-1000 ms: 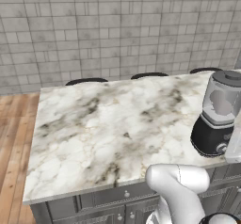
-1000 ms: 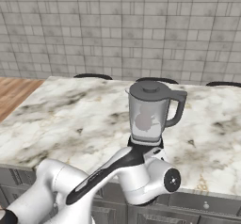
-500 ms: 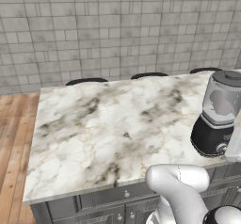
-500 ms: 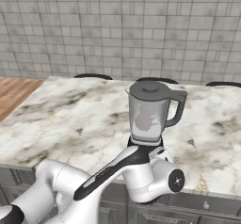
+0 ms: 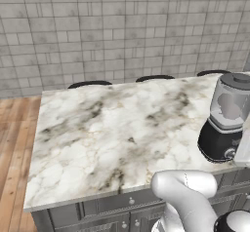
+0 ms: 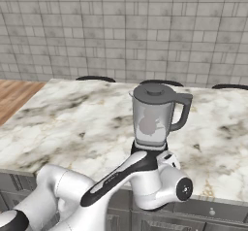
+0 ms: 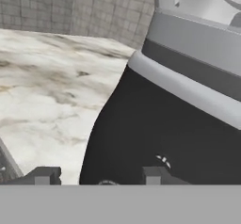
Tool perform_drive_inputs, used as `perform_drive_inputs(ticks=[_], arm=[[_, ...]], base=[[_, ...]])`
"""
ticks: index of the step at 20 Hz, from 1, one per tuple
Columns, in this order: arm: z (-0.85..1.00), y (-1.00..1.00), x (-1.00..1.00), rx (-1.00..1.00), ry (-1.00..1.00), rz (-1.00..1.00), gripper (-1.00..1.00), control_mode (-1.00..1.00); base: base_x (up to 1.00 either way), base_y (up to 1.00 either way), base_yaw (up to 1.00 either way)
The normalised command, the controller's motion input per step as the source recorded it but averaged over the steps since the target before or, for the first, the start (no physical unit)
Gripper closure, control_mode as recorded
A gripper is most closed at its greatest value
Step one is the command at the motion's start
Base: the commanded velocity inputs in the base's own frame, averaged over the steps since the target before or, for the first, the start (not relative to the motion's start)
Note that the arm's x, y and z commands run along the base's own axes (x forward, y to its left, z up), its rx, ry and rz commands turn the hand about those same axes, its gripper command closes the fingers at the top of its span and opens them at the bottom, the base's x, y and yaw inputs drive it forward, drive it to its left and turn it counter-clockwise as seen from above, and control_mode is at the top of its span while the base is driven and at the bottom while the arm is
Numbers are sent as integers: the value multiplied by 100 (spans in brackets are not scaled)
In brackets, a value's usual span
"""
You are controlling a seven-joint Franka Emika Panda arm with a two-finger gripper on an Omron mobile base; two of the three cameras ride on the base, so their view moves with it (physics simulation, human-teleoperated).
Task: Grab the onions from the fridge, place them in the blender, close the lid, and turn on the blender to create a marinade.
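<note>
The blender stands on the marble counter, its dark grey lid seated on the translucent jar and the handle pointing right. A dim pale rounded shape shows through the jar wall; I cannot tell whether it is the onions. From the left side the blender is at the counter's right end, a small silver knob on its black base. In the hand view my gripper is right up against the black base, fingertips apart, open. The fridge is out of view.
The marble counter stretches wide to the blender's left. Dark stool tops line its far edge before a grey tiled wall. Grey drawers run under the near edge, and wooden floor lies to the left.
My wrist has edged slightly right in front of the blender base. The blender, its lid and the counter have not moved.
</note>
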Motion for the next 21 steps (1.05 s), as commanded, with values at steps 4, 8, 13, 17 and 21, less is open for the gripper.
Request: perform_drive_inputs(ticks=[4, 8, 13, 17, 21], arm=[[6, 0, -3, -3, -6, 0, -100, -100], [16, -6, -53, -1, -9, 0, -100, -100], [56, -1, -64, -3, -12, 0, -100, -100], [65, 0, -53, -6, -10, 0, -100, -100], [85, 0, -42, -9, -5, 0, -100, -100]], base=[[0, 0, 0], [0, 0, 0], [0, 0, 0], [0, 0, 0], [0, 0, 0]])
